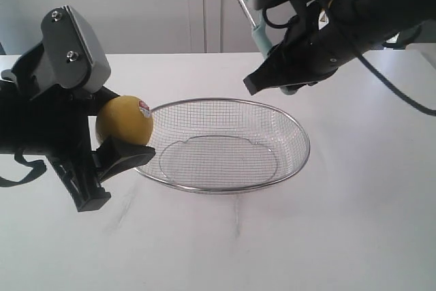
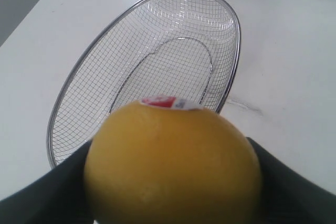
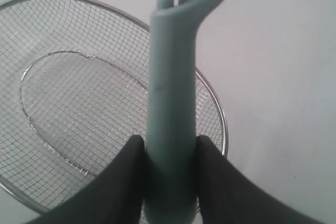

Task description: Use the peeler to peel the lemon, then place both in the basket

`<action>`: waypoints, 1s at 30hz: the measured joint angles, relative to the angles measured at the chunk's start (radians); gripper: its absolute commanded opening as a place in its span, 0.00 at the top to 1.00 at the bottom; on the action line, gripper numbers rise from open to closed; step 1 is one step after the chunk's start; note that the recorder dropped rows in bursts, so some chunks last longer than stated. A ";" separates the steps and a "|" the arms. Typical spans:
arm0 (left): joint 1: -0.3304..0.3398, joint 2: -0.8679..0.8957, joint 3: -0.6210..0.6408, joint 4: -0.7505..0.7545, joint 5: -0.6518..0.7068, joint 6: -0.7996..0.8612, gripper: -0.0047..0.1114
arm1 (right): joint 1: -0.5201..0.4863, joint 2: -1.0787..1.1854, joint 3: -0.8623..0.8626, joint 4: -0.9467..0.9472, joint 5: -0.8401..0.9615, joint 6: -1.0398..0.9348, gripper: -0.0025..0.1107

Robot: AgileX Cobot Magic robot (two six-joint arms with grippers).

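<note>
My left gripper (image 1: 116,142) is shut on the yellow lemon (image 1: 124,120), held in the air just left of the basket's rim; its red-and-white sticker faces the basket. In the left wrist view the lemon (image 2: 173,163) fills the space between the black fingers (image 2: 286,182). The silver wire-mesh basket (image 1: 300,142) stands on the table in the middle with nothing in it. My right gripper (image 1: 262,80) is shut on the pale teal peeler (image 1: 253,26), held above the basket's far right side, head pointing up. In the right wrist view the peeler (image 3: 173,103) handle sits gripped between both fingers, over the basket (image 3: 220,119).
The white table (image 1: 354,236) stretches around the basket, with faint scuff marks near its front. A pale wall and cabinet doors stand behind the table.
</note>
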 measured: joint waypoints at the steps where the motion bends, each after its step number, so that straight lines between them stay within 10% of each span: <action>1: 0.000 0.000 0.000 0.000 0.000 0.000 0.96 | -0.002 0.026 -0.001 -0.004 -0.002 -0.002 0.98; 30: 0.000 0.000 0.000 -0.002 0.000 0.000 0.96 | -0.187 0.294 -0.177 0.499 0.247 -0.489 0.98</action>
